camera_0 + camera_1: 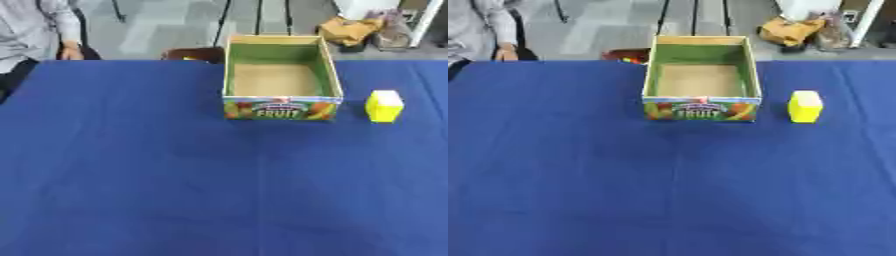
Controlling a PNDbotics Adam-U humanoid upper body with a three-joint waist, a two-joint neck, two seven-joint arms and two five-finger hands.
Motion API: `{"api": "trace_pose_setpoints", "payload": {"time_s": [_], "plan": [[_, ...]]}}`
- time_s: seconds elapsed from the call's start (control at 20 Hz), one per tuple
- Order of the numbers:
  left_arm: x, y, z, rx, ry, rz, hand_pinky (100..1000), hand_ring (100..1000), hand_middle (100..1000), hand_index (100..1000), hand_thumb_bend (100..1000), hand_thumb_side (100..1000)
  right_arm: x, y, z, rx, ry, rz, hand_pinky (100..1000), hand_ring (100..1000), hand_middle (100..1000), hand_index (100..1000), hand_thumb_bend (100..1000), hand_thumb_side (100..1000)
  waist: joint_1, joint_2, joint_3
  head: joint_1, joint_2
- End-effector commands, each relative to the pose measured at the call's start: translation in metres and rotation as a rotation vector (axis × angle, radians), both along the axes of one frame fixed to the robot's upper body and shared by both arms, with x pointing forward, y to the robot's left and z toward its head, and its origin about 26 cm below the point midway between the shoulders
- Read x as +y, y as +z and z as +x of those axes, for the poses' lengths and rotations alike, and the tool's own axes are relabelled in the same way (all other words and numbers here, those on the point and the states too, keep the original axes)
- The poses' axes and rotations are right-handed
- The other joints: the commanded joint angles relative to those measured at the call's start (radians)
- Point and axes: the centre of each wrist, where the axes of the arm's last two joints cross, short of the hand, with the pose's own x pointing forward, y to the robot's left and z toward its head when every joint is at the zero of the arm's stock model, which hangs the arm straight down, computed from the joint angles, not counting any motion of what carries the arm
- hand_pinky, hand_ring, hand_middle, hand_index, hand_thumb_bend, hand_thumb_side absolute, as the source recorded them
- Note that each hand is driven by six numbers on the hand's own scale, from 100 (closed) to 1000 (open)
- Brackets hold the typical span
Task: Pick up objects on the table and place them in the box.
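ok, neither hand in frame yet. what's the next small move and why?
Probably bring the right hand in toward the yellow block. It is the only loose item seen on the blue table, standing just right of the open fruit box, so the robot's right side looks nearest. The box appears empty and neither hand is in view.

An open cardboard box (281, 80), green inside with a bare brown floor and "FRUIT" printed on its front, sits upright at the far middle. A small yellow block (384, 105) stands just beside its right.
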Motion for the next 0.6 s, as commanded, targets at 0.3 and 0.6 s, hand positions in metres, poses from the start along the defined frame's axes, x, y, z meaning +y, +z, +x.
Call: {"api": "trace_pose_setpoints", "payload": {"time_s": [0.3, 0.6], "plan": [[0.001, 0.009, -0.002, -0.032, 0.000, 0.021, 583, 631, 716, 935, 100, 980, 0.000, 0.017, -0.008, -0.042, -0.021, -0.036, 721, 756, 710, 843, 100, 889, -0.002, -0.013, 0.005, -0.014, -0.029], [0.001, 0.008, -0.002, -0.028, -0.003, 0.023, 582, 631, 717, 935, 100, 980, 0.008, 0.030, 0.004, 0.023, -0.081, -0.114, 752, 775, 731, 853, 100, 1000, 0.003, -0.017, 0.010, -0.019, -0.031]]}}
